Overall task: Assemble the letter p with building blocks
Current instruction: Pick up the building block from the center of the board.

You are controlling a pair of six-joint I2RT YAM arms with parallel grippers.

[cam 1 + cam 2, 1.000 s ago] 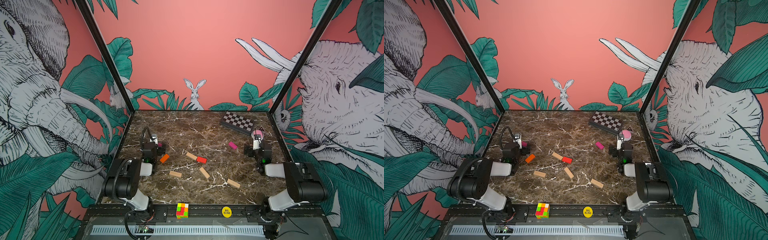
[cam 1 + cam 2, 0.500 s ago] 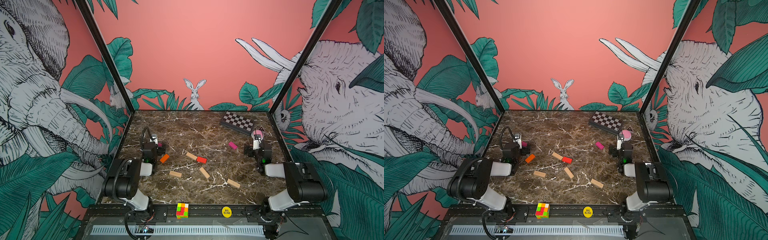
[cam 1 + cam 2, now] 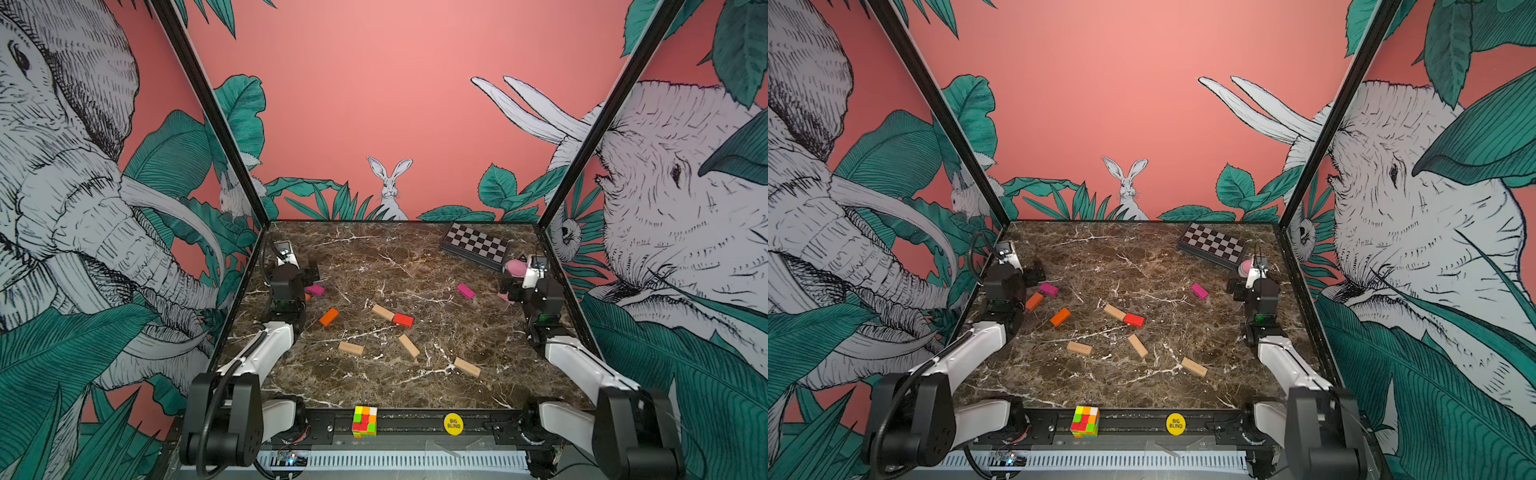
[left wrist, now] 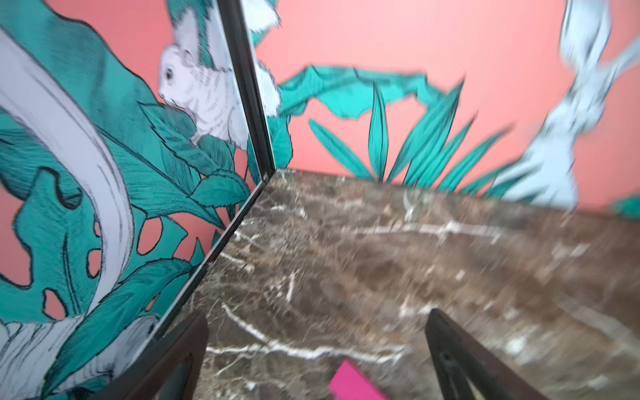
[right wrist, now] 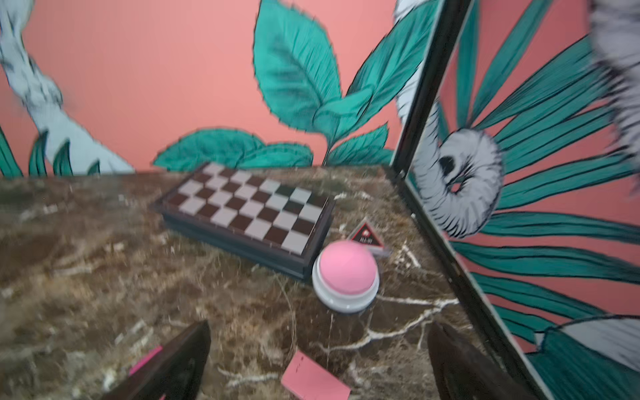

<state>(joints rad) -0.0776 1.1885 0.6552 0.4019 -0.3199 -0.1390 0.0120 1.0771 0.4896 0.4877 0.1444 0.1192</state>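
Observation:
Building blocks lie scattered on the marble table (image 3: 374,257). Mid-table are a tan block (image 3: 382,311) touching a red block (image 3: 403,319), an orange block (image 3: 328,316) and three more tan blocks (image 3: 350,348), (image 3: 409,345), (image 3: 467,366). My left gripper (image 3: 309,272) (image 4: 318,313) stands open at the left wall, a magenta block (image 4: 353,384) (image 3: 314,289) just ahead between its fingers, untouched. A second orange block (image 3: 1034,301) lies beside it. My right gripper (image 3: 509,286) (image 5: 320,325) is open at the right wall over a pink block (image 5: 315,379). Another magenta block (image 3: 465,291) lies to its left.
A black-and-white checkered box (image 3: 476,245) sits at the back right, with a pink dome button (image 5: 346,273) and a small triangular card (image 5: 366,237) beside it. A multicoloured puzzle cube (image 3: 365,420) and a yellow disc (image 3: 453,423) rest on the front rail. Printed walls close three sides.

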